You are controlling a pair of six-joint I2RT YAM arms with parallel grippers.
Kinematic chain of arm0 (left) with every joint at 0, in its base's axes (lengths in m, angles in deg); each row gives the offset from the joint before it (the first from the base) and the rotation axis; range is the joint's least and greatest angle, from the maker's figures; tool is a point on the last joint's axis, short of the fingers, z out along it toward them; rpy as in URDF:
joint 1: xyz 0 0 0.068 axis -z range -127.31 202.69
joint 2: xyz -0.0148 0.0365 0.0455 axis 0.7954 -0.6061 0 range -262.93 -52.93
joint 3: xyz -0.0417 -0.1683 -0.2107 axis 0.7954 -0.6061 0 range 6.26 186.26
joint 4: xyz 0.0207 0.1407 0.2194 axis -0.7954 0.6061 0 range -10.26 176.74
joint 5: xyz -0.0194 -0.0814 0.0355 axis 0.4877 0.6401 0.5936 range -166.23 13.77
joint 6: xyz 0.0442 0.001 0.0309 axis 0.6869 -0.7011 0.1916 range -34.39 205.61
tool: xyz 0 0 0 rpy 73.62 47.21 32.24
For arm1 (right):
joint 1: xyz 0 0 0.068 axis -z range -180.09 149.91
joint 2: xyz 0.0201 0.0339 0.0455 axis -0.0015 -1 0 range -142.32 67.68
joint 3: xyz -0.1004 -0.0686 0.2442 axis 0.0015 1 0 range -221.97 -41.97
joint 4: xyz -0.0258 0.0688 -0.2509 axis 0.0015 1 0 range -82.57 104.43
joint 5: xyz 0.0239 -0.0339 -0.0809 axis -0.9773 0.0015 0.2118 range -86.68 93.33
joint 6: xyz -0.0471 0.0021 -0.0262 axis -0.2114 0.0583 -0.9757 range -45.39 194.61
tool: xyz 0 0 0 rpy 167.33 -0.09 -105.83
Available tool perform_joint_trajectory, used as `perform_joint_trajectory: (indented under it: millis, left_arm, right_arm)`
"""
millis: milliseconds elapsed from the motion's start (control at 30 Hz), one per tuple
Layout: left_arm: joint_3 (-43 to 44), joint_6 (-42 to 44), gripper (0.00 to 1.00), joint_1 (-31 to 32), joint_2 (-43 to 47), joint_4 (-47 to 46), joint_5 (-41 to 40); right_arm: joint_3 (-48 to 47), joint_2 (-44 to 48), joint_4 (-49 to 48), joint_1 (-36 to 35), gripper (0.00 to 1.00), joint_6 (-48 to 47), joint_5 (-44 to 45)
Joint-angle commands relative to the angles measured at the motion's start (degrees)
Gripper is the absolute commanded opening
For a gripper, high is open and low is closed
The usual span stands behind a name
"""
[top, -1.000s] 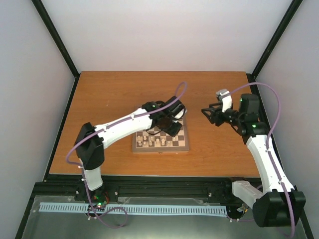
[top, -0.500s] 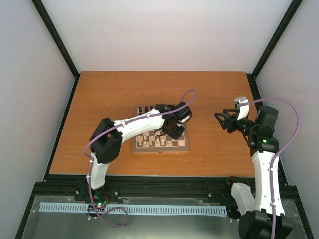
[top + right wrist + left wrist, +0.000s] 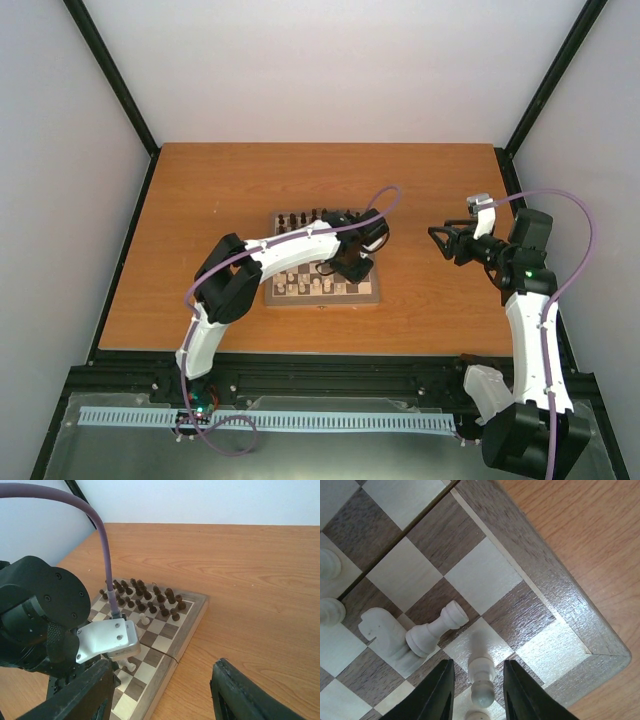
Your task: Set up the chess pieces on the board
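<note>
Board (image 3: 325, 300) lies in the middle of the table (image 3: 200, 200), with the dark pieces (image 3: 300, 218) ranked along its far side and the pale pieces (image 3: 310, 285) along its near side. The left arm reaches across it from the near left. The left gripper (image 3: 350, 264) hangs low over the right part of the board, toward the near right corner.

In the left wrist view its fingers (image 3: 440, 692) are spread. A pale pawn (image 3: 481, 679) stands between them on a light square one row in from the border, with a gap showing on either side of it. Just left of the pawn a pale rook (image 3: 434, 629) looks tilted, its base against a pale knight (image 3: 381, 630). Whether the rook stands or lies is hard to tell.

Right of the board, well apart from it, the right gripper (image 3: 443, 243) is held above bare table and points left toward the board. Its fingers (image 3: 240, 695) are spread wide with nothing between them.
</note>
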Motion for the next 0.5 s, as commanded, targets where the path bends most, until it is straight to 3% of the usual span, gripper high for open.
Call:
perform_joint_trajectory:
  millis: [0,267,467]
  left_arm:
    - [2.19,0.88,0.28,0.63,-0.86,1.30,0.85]
    - [0.49,0.17,0.29,0.98,0.48,2.41,0.23]
    - [0.43,0.26,0.21,1.06,-0.31,2.83,0.49]
  right_arm:
    - [-0.65,-0.07,0.01,0.32,0.54,-0.58,-1.47]
    - [-0.95,-0.91,0.45,0.32,0.54,-0.91,-2.39]
    - [-0.91,-1.12,0.59,0.37,0.54,-1.10,-2.67]
